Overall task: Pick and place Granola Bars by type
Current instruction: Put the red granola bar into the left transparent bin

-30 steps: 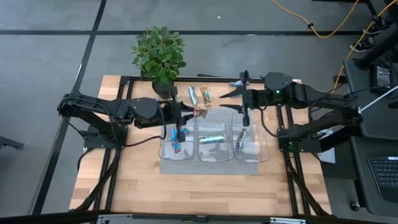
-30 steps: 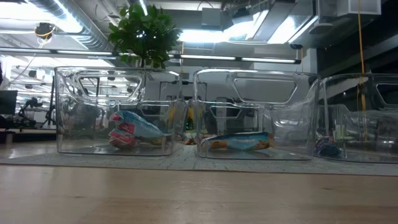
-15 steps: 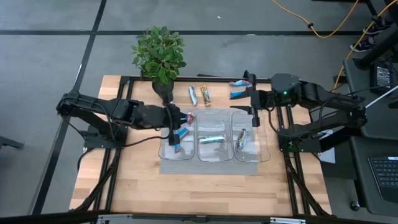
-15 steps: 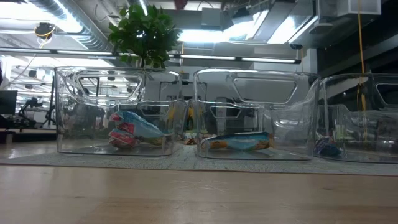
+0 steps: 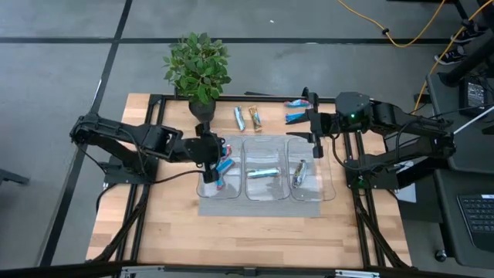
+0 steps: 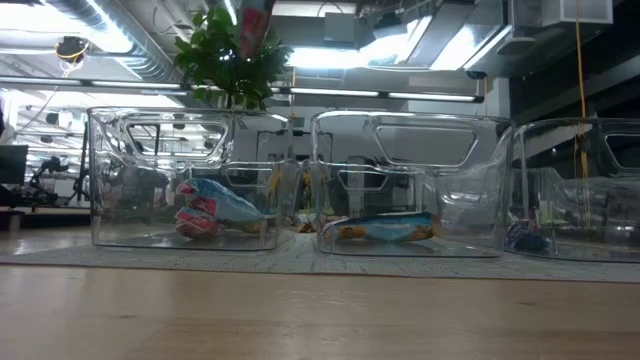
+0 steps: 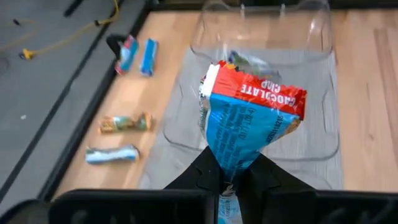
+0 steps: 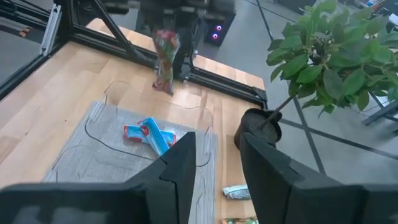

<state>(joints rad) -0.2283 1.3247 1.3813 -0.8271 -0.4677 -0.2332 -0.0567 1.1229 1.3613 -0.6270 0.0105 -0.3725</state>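
High view: since a second ago the left tool (image 5: 210,148) has drawn back from 12 o'clock of the bins to sit over the far end of the left clear plastic bin (image 5: 202,188). The right tool (image 5: 310,127) has pulled away from the middle toward 3 o'clock and now waits just beyond the right clear bin (image 5: 328,185). What the left tool carries is too small to read here. Loose foil-wrapped bars on the wooden tabletop (image 5: 255,232): a silver-blue bar (image 5: 238,117) and a brown-orange bar (image 5: 255,117) side by side at 12 o'clock of the grey mat, two blue bars (image 5: 294,110) near the right tool.

Low view: a red-and-blue wrapper (image 6: 254,28) has come into sight at the top edge, cut off, above the left bin (image 6: 110,180). That bin holds red-and-blue bars (image 6: 215,208); the middle bin (image 6: 330,180) holds one silver-blue bar (image 6: 388,228). The right bin's contents are blurred.

Left wrist view: left tool shut tight on the tail of the red-and-blue chocolate-chip bar (image 7: 252,121), which stands upright over a clear bin (image 7: 323,37).

Right wrist view: right fingers (image 8: 180,168) stand partly apart, nothing between them. Across the mat, the left tool's bar (image 8: 165,59) hangs above the left bin.
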